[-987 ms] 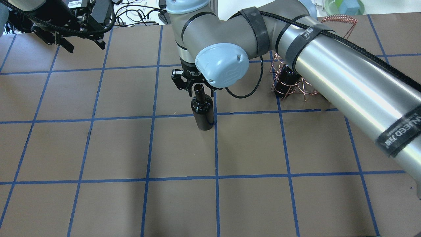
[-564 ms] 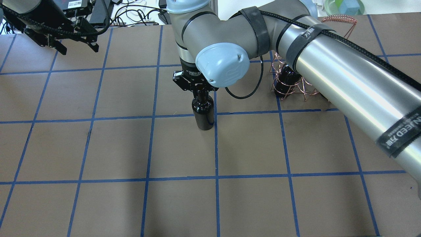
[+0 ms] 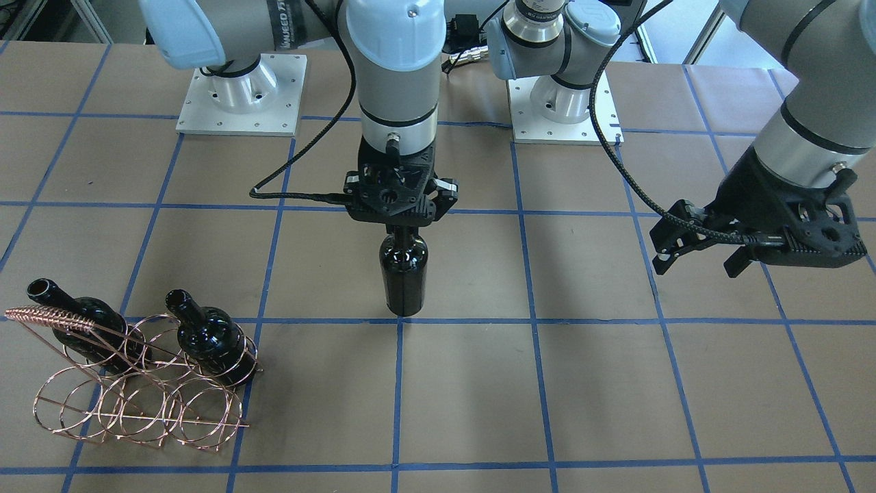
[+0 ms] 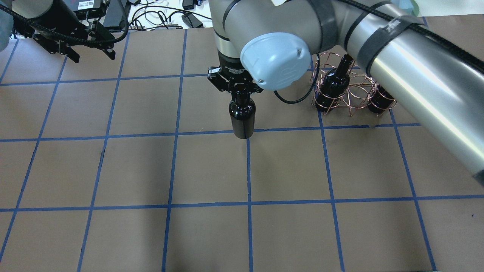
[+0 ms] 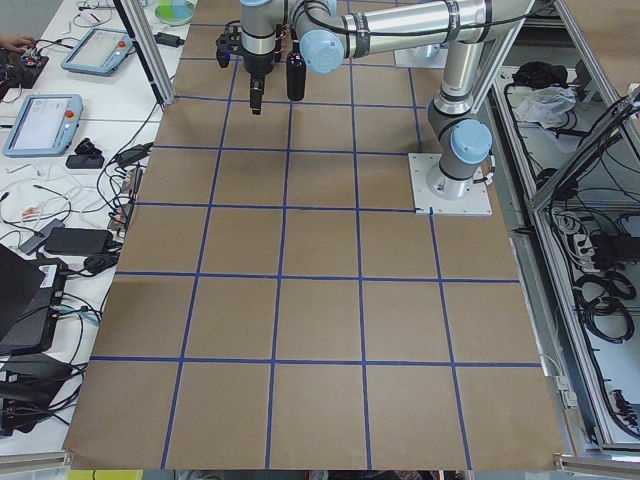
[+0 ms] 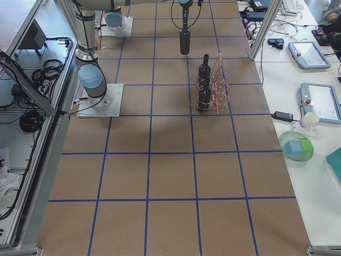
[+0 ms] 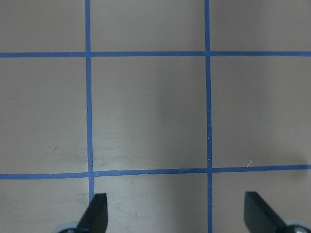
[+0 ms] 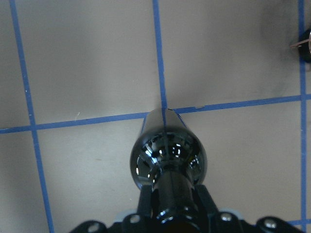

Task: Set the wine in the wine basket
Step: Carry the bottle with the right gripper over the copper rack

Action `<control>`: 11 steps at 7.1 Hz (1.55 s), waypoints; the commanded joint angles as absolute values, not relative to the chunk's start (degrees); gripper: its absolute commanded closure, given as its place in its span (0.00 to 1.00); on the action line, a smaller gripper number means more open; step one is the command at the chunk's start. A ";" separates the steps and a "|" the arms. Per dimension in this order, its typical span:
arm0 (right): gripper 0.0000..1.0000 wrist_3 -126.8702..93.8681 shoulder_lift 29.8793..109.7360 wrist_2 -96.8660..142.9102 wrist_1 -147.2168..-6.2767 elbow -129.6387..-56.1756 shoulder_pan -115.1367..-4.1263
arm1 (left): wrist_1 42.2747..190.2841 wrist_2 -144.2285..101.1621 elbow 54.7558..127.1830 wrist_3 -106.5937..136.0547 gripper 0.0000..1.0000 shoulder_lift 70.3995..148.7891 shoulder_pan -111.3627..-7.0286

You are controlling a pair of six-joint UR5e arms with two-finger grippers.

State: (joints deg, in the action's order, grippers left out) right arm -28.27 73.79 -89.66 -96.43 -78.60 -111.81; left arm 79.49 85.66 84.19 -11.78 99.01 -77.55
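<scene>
Over the middle of the surface (image 4: pixel 208 170), the right claw (image 4: pixel 242 95) clamps the neck of the wine (image 4: pixel 242 121), upright directly below it. The left claw (image 4: pixel 92 56), far left, gapes empty.

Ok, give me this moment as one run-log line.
right gripper: shut on wine neck, bottle upright | left gripper: open, empty | wine basket: two other bottles inside | placement: not yet done

Wine basket (image 4: pixel 356 90) far end behind right arm; wine (image 4: pixel 242 119) mouth hidden, probably inside right gripper (image 4: pixel 241 93).
</scene>
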 commanded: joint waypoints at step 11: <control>0.99 12.39 76.65 -94.05 -88.41 -71.80 -82.00 | 84.72 86.40 84.46 -3.38 0.00 94.14 -82.94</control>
